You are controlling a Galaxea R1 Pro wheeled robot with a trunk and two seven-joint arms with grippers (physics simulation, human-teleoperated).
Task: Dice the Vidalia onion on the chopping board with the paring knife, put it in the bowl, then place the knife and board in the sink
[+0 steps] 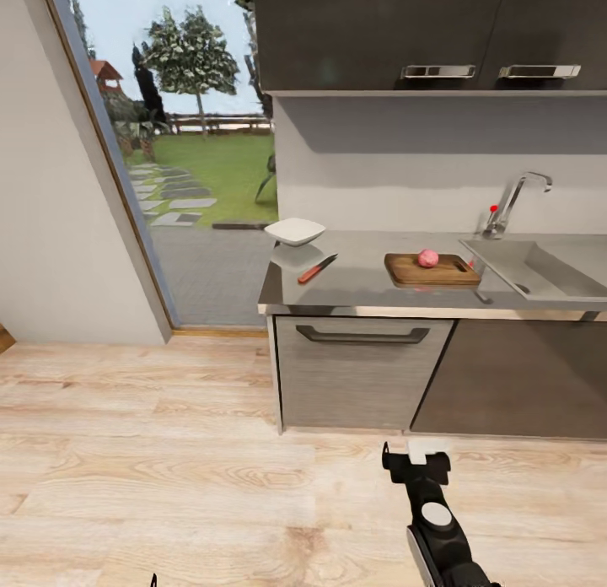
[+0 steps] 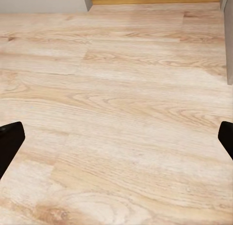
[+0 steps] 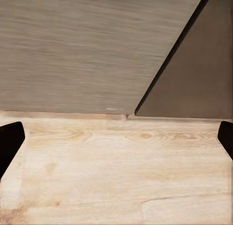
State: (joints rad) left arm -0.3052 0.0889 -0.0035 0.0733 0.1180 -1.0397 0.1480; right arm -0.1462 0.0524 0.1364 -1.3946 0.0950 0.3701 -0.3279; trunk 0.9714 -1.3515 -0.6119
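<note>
The pinkish-red Vidalia onion rests on the brown chopping board, which lies on the grey countertop just left of the sink. The red-handled paring knife lies on the countertop left of the board. Behind the knife, near the counter's left end, stands the white bowl. My right gripper hangs low over the floor in front of the cabinets, well below the counter; its wrist view shows it open and empty. The left gripper is open over bare floor.
A chrome tap with a red knob rises behind the sink. Dark cabinets with a bar handle sit under the counter, and wall cabinets hang above. A glass door to the garden is at the left. Light wood floor spreads in front.
</note>
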